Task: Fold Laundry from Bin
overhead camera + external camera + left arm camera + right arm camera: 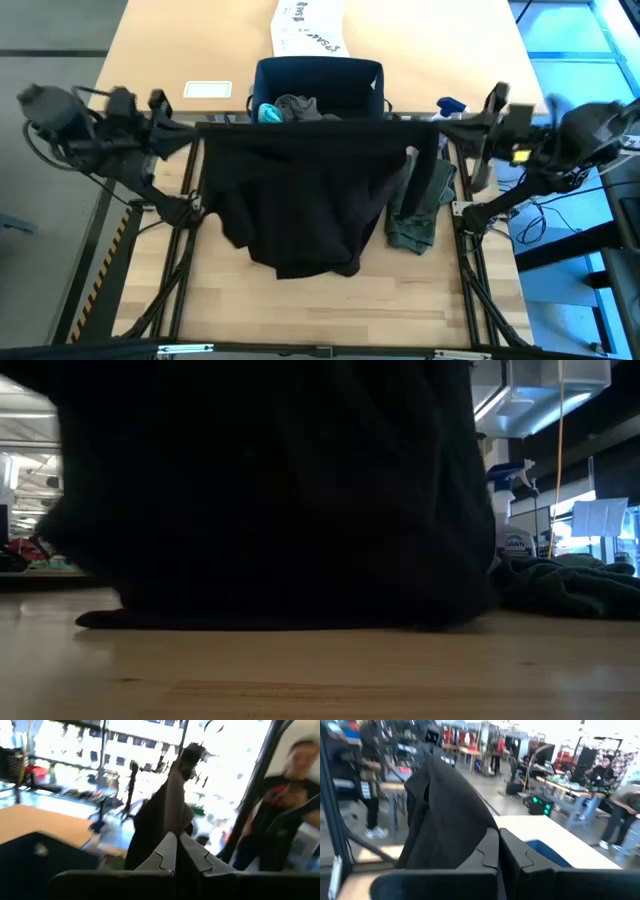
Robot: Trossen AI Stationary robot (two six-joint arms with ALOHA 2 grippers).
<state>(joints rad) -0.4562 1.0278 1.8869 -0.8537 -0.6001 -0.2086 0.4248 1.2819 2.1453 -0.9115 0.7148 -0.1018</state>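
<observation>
Spatial layout governed the coming move: the black T-shirt (300, 200) hung stretched between the two grippers, its long axis running left to right across the table (300, 320), directly in front of the bin (318, 82). The left gripper (200, 128) held one top corner and the right gripper (432, 126) the other, both raised well above the wood. Each claw was pressed together on a pinch of black cloth; the left wrist view showed the fingers (165, 851) closed with fabric rising from between them, and the right wrist view showed the same at its fingers (487, 851). Neither arm stood nearer the garment than the other; the hold looked symmetrical.

The shirt was a soft, matte, limp knit. Its upper edge was drawn nearly straight, while the body sagged in loose folds, and in the low view its lower hem (290, 622) rested on the table. Lowering it flat would probably require both arms to travel together toward the near edge.

The olive-green piece (420, 205) lay crumpled on the table beside the shirt's right edge. The navy fabric bin held a teal piece (268, 113) and a grey garment (298, 106). A white sheet with writing lay beyond the bin.
</observation>
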